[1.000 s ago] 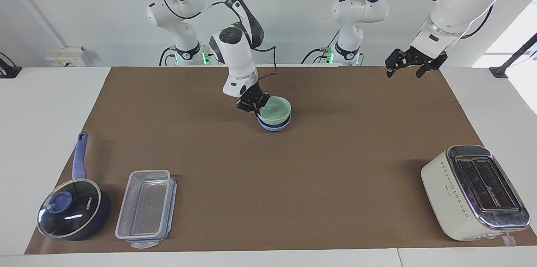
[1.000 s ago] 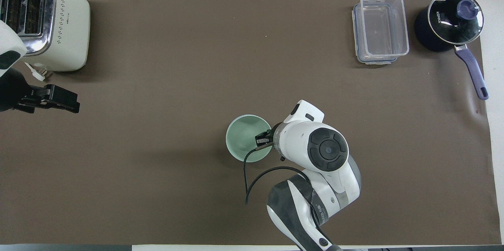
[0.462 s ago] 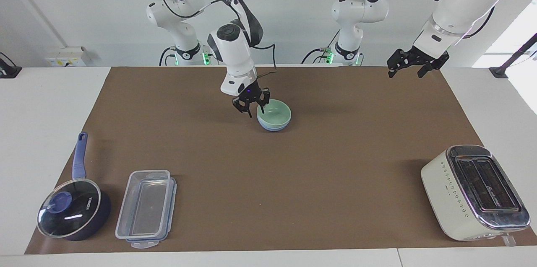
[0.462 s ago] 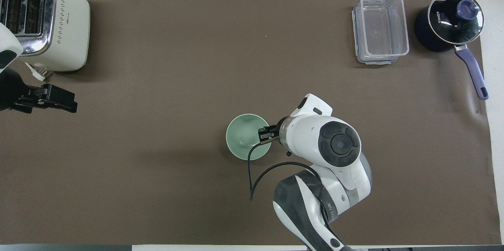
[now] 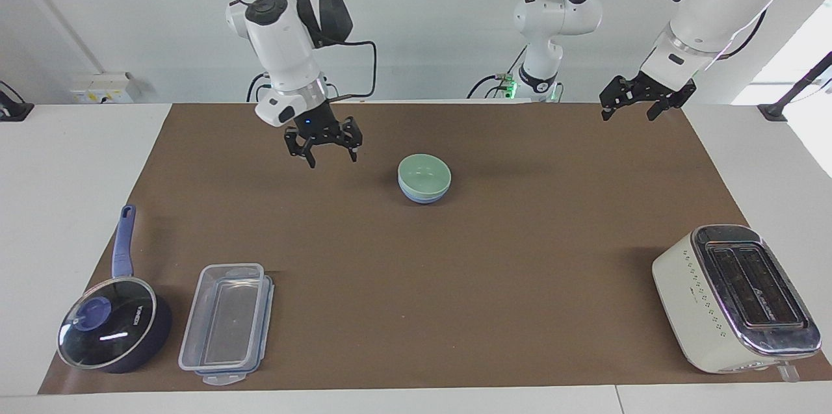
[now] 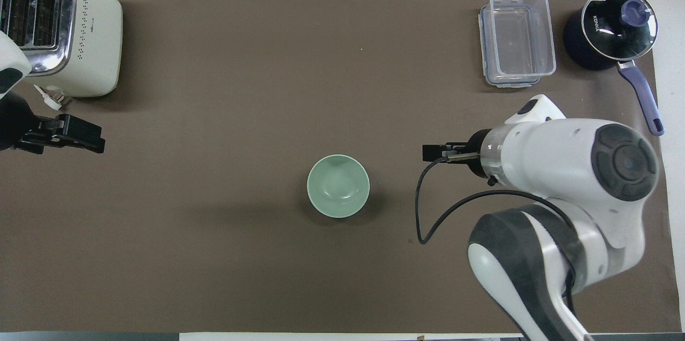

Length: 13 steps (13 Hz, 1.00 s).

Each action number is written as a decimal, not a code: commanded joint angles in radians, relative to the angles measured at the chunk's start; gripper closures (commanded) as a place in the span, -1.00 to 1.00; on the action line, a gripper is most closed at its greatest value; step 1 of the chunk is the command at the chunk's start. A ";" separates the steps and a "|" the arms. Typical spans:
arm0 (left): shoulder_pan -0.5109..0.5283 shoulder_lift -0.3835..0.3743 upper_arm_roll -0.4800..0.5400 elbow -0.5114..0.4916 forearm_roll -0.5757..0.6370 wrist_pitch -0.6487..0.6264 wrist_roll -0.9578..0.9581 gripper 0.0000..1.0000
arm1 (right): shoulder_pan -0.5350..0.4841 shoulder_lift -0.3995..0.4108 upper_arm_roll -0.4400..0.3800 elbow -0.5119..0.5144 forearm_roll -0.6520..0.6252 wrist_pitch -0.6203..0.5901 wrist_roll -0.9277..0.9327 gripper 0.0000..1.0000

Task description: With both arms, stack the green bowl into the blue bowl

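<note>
Grippers first: the right gripper point(image 5: 323, 142), fingers spread and empty, has let go and risen clear over bare mat beside the bowls; the left gripper point(image 5: 637, 100) waits, fingers spread. Mid-mat, the green bowl point(image 5: 424, 173) now sits nested in the blue bowl point(image 5: 424, 197), so stacking looks done.

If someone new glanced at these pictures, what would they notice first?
Most likely the green bowl nested in the blue bowl at the middle of the brown mat. Next, the right gripper, open and empty, raised over the mat beside the stack, toward the right arm's end. The left gripper waits, open, over the mat's edge at its own end.
</note>
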 commanded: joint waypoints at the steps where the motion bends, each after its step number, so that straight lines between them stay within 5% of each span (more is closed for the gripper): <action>1: 0.002 -0.020 0.001 -0.017 0.023 -0.001 0.002 -1.00 | -0.116 -0.032 0.007 -0.012 -0.011 -0.051 -0.022 -1.00; 6: 0.002 -0.020 -0.001 -0.016 0.023 -0.001 0.002 -1.00 | -0.223 0.007 0.010 0.145 -0.142 -0.169 -0.048 -1.00; 13: 0.002 -0.020 0.001 -0.017 0.023 -0.001 0.002 -1.00 | -0.255 0.100 0.006 0.441 -0.144 -0.445 -0.061 -1.00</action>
